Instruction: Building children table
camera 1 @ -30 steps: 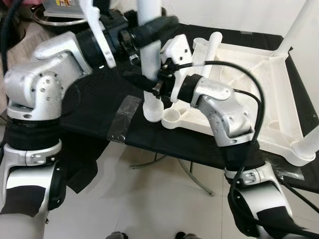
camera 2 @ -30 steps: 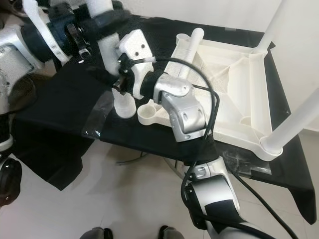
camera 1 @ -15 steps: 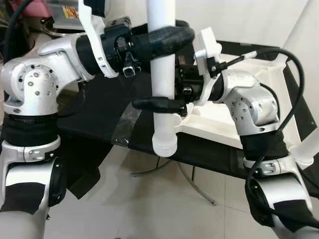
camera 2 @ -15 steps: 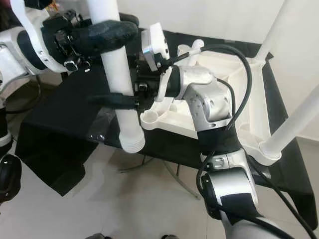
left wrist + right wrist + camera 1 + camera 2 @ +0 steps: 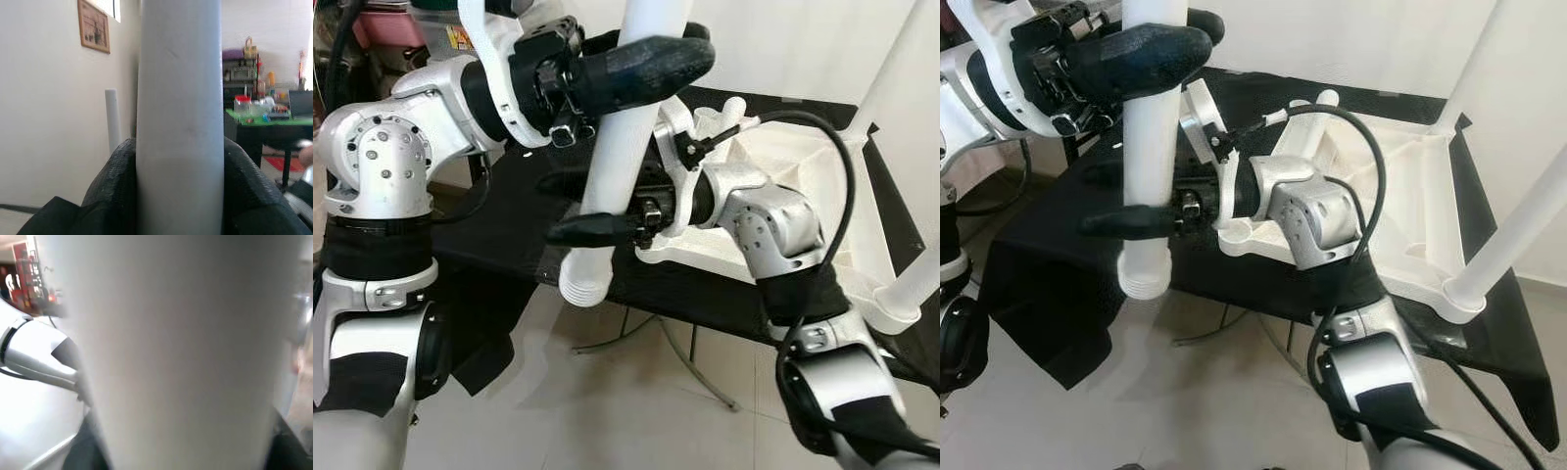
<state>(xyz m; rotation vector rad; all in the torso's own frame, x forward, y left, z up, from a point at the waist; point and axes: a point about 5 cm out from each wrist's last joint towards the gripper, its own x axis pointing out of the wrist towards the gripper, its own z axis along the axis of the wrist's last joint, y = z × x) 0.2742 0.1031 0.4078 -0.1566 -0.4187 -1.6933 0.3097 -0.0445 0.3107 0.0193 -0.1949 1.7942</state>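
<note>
Overhead, a black-draped work table [image 5: 499, 211] carries an upturned white plastic tabletop [image 5: 1400, 196], its ribbed underside facing up and its near corner socket [image 5: 1234, 233] open at the cloth's front edge. Two legs already stand fitted in it: one at the near right corner [image 5: 1518, 225] and one at the far right corner [image 5: 891, 59], both rising out of the picture. A loose white leg lies along the tabletop's left side.

In front of the table, over the tiled floor [image 5: 607, 411], both silver arms hold a third white table leg [image 5: 1151, 157] clear of the tabletop, roughly upright with a slight lean and its ribbed end [image 5: 583, 284] pointing down, just left of the open socket and not in it. The left gripper [image 5: 641, 64] is clamped around the leg high up, its thick black fingers [image 5: 112, 191] pressing both sides of the tube in the left wrist view. The right gripper [image 5: 592, 227] is closed on the same leg lower down, just above the ribbed end, one long black finger [image 5: 1131, 220] lying across the tube's front. A black cable [image 5: 822, 147] loops over the right forearm.
</note>
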